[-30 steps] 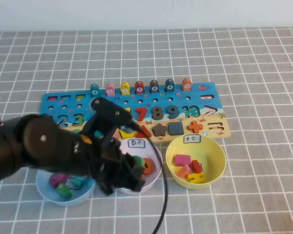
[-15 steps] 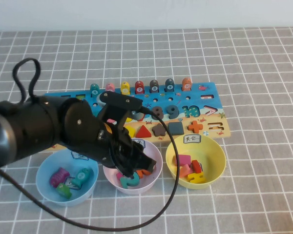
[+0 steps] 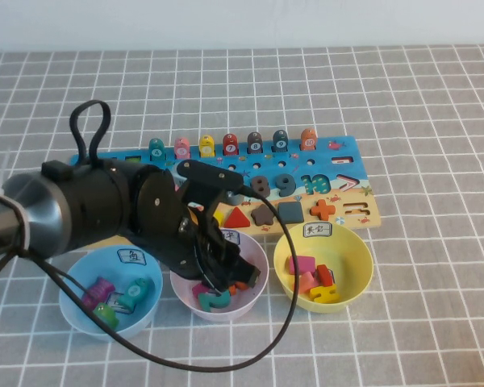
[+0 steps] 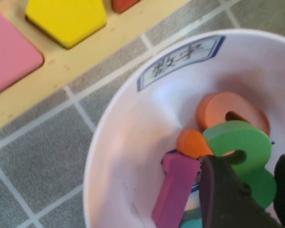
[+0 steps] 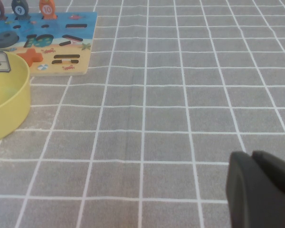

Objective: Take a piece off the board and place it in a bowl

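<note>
Green 3 piece [image 4: 244, 152] is already inside the pink bowl [image 4: 114, 142], the left gripper [image 4: 249, 190] jaws around it; release remains. Right gripper [image 5: 261, 190] waits, jaws closed.

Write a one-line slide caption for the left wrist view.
Left gripper over the pink bowl, green "3" between its fingers atop other pieces.

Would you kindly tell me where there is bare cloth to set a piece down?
Free: right of the yellow bowl, where the right pincer idles shut, and beyond the board. Crowded: the pink bowl, where the left pincer sits over the green 3.
</note>
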Tool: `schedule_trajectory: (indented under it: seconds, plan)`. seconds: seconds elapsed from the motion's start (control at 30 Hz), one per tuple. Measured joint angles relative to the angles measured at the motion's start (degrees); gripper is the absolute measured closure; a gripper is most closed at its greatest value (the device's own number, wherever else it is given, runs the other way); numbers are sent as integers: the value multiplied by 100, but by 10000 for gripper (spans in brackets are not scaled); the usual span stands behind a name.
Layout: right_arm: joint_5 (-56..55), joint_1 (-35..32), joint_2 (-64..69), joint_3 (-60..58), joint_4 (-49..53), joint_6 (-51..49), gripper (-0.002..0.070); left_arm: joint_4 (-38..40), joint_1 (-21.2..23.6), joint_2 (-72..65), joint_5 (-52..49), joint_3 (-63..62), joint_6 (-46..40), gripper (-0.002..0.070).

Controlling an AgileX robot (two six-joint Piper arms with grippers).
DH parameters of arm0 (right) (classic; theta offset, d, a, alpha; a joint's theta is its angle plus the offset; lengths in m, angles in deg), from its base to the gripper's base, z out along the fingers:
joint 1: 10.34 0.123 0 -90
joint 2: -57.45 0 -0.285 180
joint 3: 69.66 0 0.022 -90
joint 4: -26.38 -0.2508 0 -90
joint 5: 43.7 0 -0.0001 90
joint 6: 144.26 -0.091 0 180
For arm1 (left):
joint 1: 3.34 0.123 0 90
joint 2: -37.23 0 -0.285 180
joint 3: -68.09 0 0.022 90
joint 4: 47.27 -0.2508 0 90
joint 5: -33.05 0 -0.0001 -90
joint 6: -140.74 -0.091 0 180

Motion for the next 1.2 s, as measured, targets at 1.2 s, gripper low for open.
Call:
schedule_trajectory:
  seconds: [1.2]
  plan:
    - [0, 0, -8, 0, 0, 0, 694, -1042, 12, 1564, -11, 320, 21, 479]
